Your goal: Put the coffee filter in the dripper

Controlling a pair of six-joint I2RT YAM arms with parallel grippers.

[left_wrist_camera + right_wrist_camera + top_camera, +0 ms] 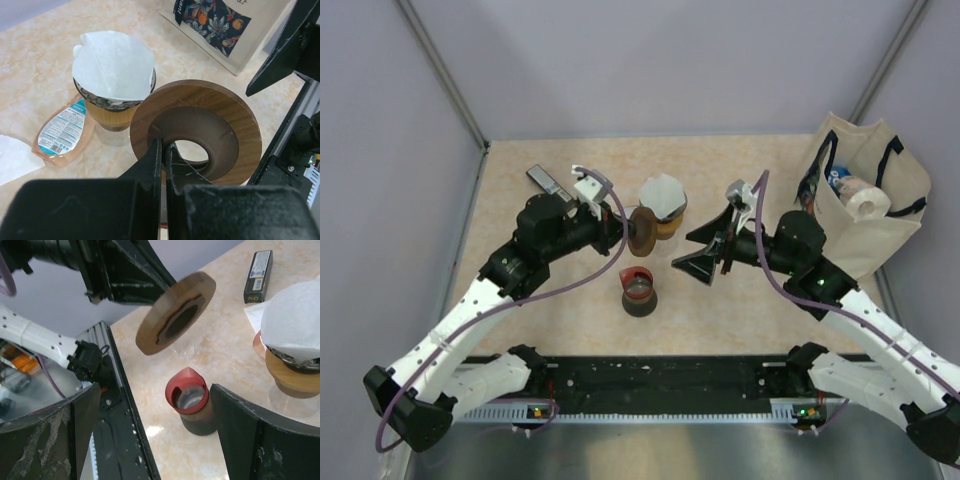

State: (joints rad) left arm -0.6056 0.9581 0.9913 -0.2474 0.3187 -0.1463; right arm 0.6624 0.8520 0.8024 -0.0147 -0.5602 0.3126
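Overhead and 2 wrist views of the worktop.

The left gripper holds the wooden dripper ring in the air, tilted on edge. In the left wrist view its fingers are pressed together on the lower rim of the ring, whose central hole is open to the camera.

The coffee filter, white and cone-shaped, sits with its mouth up inside a cup with a patterned rim and a wood-coloured body. The cup stands on the worktop just behind and to the right of the ring. The filter rises above the cup rim. Whether ring and cup touch cannot be told.

The right gripper hovers right of centre with its fingers spread wide and nothing between them. In the right wrist view, 1 finger frames the left edge and the other the right. Between them a dark vessel with a red rim stands upright on the worktop, in front of the ring and the filter.

Other items: a beige tote bag at the right rear, holding a paper roll; a black bar at the left rear; an orange packet lying flat beside the cup.
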